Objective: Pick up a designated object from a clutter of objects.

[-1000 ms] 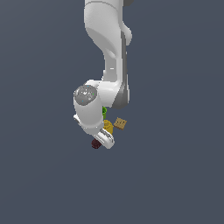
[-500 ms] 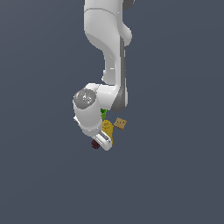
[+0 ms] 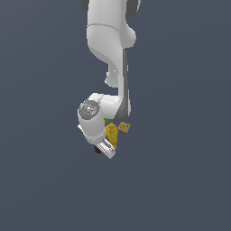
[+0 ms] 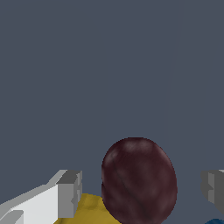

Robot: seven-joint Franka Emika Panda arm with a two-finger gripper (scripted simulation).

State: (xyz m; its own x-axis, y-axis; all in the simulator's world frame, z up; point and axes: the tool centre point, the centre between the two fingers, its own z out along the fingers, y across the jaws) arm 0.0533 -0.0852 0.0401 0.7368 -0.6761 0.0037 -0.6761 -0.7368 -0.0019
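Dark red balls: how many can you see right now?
1. The dark red ball sits between the open claw's fingers; the arm hides part of the clutter, so others may exist.

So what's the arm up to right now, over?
Gripper open, fingers either side of dark red ball, not touching. Yellow bottle crowding close beside. Over.

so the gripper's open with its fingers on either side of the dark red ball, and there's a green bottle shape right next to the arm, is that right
One thing is wrong: the bottle shape beside the arm is yellow, not green, as the exterior view shows; only a sliver of green peeks out behind it. The rest holds: in the wrist view the gripper is open, with a finger on either side of the dark red ball and gaps between.
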